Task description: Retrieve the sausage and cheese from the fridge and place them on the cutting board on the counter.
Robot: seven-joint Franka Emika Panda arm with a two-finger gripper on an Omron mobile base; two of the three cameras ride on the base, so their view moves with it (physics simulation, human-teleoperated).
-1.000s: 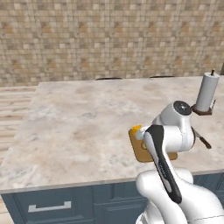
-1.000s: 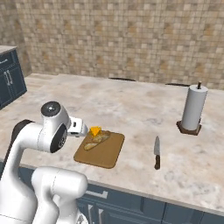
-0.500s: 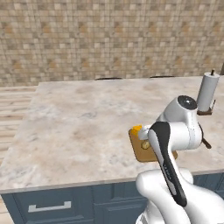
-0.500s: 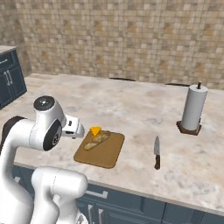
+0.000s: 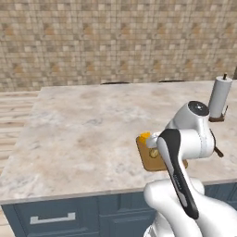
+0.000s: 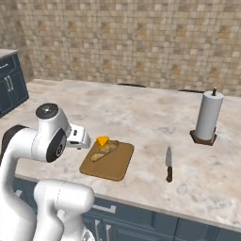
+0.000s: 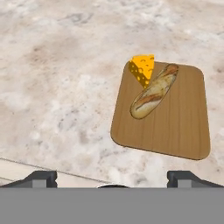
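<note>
Rising and drawing back since a second ago, the end effector (image 7: 112,177) hangs above the near edge of the tabletop (image 7: 57,87), fingers spread wide and holding nothing. Ahead of it lies the cutting board (image 7: 175,127). On the board's far corner sits the cheese (image 7: 143,68), touching the tan sausage. Farther off to the right lie a knife (image 6: 168,162) and a paper towel roll (image 6: 208,115).

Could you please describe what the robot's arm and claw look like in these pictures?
The arm is glossy white, built of rounded, bulbous segments with dark grey discs capping the joints, and a black strip runs along one link. No loose cables are visible. The claw ends in two small, blocky dark grey fingertips, seen at the bottom of the hand view.
</note>
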